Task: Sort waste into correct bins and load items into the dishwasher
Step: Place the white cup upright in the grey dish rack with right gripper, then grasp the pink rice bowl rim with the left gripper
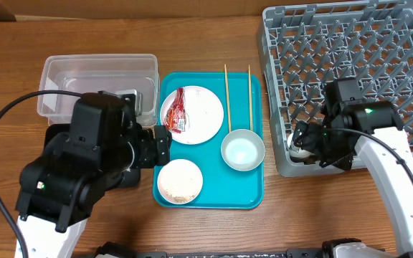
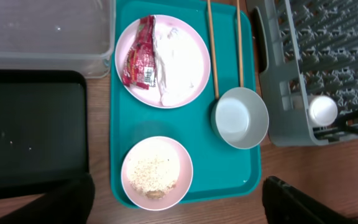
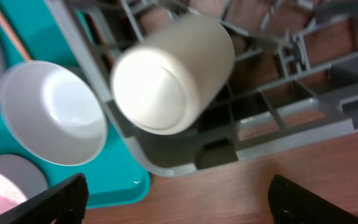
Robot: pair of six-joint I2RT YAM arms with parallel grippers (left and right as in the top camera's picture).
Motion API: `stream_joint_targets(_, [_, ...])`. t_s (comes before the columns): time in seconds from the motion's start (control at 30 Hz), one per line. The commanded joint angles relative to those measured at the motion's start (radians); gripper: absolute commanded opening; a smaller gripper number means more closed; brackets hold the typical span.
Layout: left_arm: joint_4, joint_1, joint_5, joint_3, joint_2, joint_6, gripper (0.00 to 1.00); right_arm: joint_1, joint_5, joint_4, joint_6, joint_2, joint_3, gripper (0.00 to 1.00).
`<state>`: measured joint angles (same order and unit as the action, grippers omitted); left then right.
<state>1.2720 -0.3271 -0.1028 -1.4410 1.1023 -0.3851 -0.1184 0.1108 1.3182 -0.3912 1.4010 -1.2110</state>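
Observation:
A large white plate [image 2: 191,37] on the teal tray holds the red-and-white wrapper [image 2: 140,59] and the white tissue [image 2: 176,62]. A smaller plate [image 2: 157,173] holds rice scraps. An empty white bowl [image 2: 240,117] sits by two chopsticks [image 2: 212,50]. The small white cup [image 3: 169,78] lies on its side in the front left corner of the grey dish rack [image 1: 350,79]. My right gripper [image 3: 179,199] is open and empty just in front of the cup. My left gripper [image 2: 179,205] is open and empty over the tray's left edge by the rice plate.
The clear tub [image 1: 99,82] stands at the back left, and the black tray [image 2: 30,130] lies in front of it, mostly under my left arm in the overhead view. The teal tray [image 1: 214,190] lies between them and the rack.

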Motion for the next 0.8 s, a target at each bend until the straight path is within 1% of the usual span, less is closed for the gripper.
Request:
stream_joint_targets(0.0, [0.003, -0.038, 0.003, 0.011, 0.023, 0.023, 0.81, 0.0, 0.061, -0.019, 0.012, -0.082, -0.071, 0.92])
stream_joint_targets(0.07, [0.0, -0.069, 0.03, 0.032, 0.04, 0.017, 0.77, -0.004, 0.146, -0.053, 0.067, -0.124, -0.074, 0.87])
stream_joint_targets(0.13, [-0.01, -0.097, 0.053, 0.059, 0.058, 0.0, 0.75, -0.016, 0.224, -0.083, 0.11, -0.165, -0.074, 0.84])
stream_joint_targets(0.23, [-0.047, -0.147, 0.054, 0.122, 0.091, -0.029, 0.72, -0.061, 0.283, -0.106, 0.159, -0.21, -0.073, 0.81])
stream_joint_targets(0.3, [-0.064, -0.185, 0.058, 0.163, 0.118, -0.055, 0.69, -0.113, 0.283, -0.109, 0.164, -0.224, -0.073, 0.8])
stream_joint_targets(0.4, [-0.1, -0.234, 0.063, 0.204, 0.155, -0.087, 0.67, -0.215, 0.271, -0.111, 0.156, -0.223, -0.067, 0.8])
stream_joint_targets(0.47, [-0.117, -0.257, 0.067, 0.212, 0.174, -0.105, 0.64, -0.282, 0.22, -0.118, 0.136, -0.215, -0.058, 0.79])
stream_joint_targets(0.53, [-0.108, -0.263, 0.085, 0.205, 0.179, -0.127, 0.61, -0.335, 0.124, -0.117, 0.074, -0.198, -0.056, 0.8])
stream_joint_targets(0.6, [-0.077, -0.261, 0.102, 0.182, 0.166, -0.157, 0.6, -0.372, 0.075, -0.118, 0.045, -0.178, -0.056, 0.79])
stream_joint_targets(0.67, [-0.043, -0.261, 0.14, 0.148, 0.139, -0.18, 0.62, -0.397, 0.073, -0.127, 0.046, -0.159, -0.056, 0.79])
stream_joint_targets(0.73, [-0.036, -0.261, 0.123, 0.133, 0.104, -0.18, 0.69, -0.415, 0.072, -0.137, 0.046, -0.14, -0.056, 0.8])
stream_joint_targets(0.77, [-0.043, -0.267, 0.099, 0.138, 0.09, -0.18, 0.68, -0.419, 0.071, -0.14, 0.045, -0.132, -0.056, 0.8])
